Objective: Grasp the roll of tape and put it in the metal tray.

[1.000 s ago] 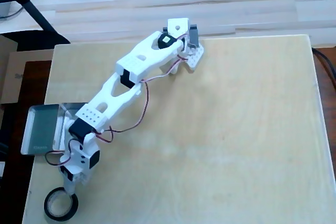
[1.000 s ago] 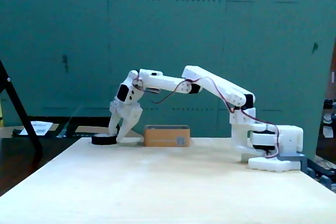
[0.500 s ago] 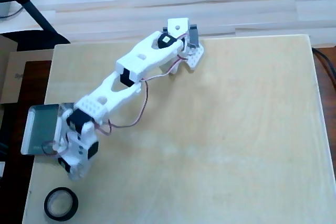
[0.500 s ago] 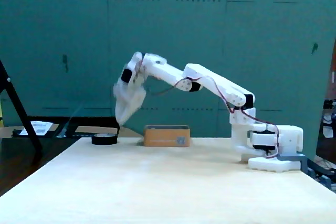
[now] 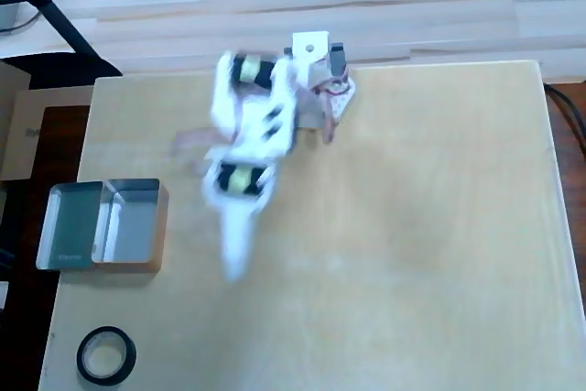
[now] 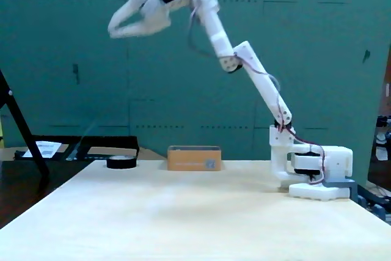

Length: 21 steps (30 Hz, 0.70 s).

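The roll of tape (image 5: 106,355), a black ring with a pale core, lies flat at the table's near left corner in the overhead view. In the fixed view it (image 6: 122,162) sits at the far left edge. The metal tray (image 5: 64,226), shiny with two compartments, stands above the roll in the overhead view. From the side it (image 6: 194,158) shows as a brown-walled box. My gripper (image 6: 114,30) is raised high above the table, blurred, with its jaws a little apart and empty. In the overhead view it (image 5: 235,263) points down the image, to the right of the tray.
The arm's base (image 6: 317,175) is bolted at the table's back edge (image 5: 316,61). A black stand leg (image 6: 24,132) and papers sit off the table's left side in the fixed view. The table's light wooden top (image 5: 412,226) spreads to the right.
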Tool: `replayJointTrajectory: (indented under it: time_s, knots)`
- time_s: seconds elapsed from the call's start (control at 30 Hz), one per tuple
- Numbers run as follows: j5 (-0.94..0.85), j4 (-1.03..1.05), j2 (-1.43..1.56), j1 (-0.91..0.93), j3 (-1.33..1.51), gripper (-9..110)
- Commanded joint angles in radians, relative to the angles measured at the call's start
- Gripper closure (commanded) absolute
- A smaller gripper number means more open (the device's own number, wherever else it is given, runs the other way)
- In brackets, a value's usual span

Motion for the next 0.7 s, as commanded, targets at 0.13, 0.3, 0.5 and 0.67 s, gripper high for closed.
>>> replayJointTrajectory:
  time_s: [0.13, 0.3, 0.5, 0.67]
  knots:
    - [-0.011, 0.336, 0.422, -0.229, -0.11, 102]
    - [-0.011, 0.336, 0.703, -0.327, 0.155, 102]
    - [-0.008, 0.319, 1.135, -0.333, 0.937, 102]
    - [-0.003, 0.143, 1.531, -0.33, 1.571, 102]
